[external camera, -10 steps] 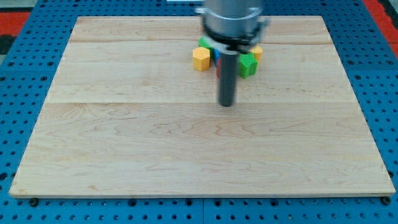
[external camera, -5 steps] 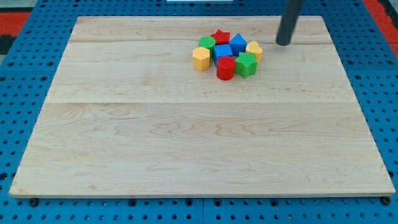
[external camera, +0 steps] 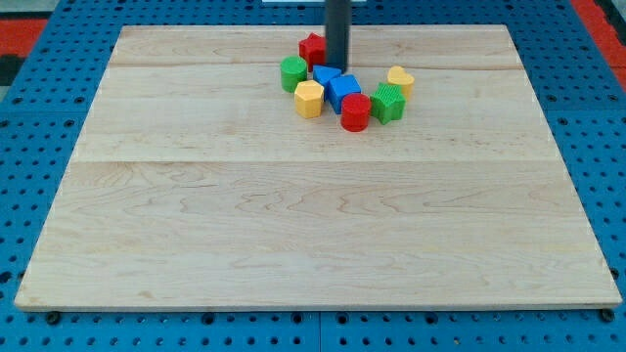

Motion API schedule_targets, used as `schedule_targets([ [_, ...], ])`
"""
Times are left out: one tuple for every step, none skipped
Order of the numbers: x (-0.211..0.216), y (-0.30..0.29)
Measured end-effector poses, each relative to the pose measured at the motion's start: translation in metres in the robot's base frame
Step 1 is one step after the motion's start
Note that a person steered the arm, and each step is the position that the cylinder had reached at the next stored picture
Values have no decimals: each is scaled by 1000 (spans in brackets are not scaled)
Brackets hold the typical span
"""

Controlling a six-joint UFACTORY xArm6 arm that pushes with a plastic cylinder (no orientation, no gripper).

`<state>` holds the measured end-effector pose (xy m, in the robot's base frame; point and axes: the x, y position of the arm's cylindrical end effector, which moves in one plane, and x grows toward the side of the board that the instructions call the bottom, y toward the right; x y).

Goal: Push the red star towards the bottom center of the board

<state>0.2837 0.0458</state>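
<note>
The red star (external camera: 312,48) lies near the top centre of the wooden board (external camera: 313,225), at the upper left of a cluster of blocks. My tip (external camera: 337,65) stands just right of the star, touching or almost touching it, above the blue blocks (external camera: 335,86). A green block (external camera: 292,72) sits below-left of the star. A yellow hexagonal block (external camera: 309,99) lies under it. A red cylinder (external camera: 355,111), a green star-like block (external camera: 388,102) and a yellow heart (external camera: 399,78) lie to the right.
The board rests on a blue perforated table (external camera: 39,176). A red patch shows at the view's top right corner (external camera: 602,18) and top left corner (external camera: 15,29).
My tip moved from the cluster's right side to its top, beside the red star. The red star, green block, yellow hexagon and blue blocks shifted to the left.
</note>
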Motion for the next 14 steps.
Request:
schedule_targets([
  [-4,9],
  [-10,-36],
  [-15,-59],
  [-15,-31],
  [-22,21],
  [-57,22],
  [-77,-33],
  [-67,-115],
  [-36,-176],
  [-35,-188],
  [-58,-162],
  [-64,-107],
  [-69,-46],
  [-67,-6],
])
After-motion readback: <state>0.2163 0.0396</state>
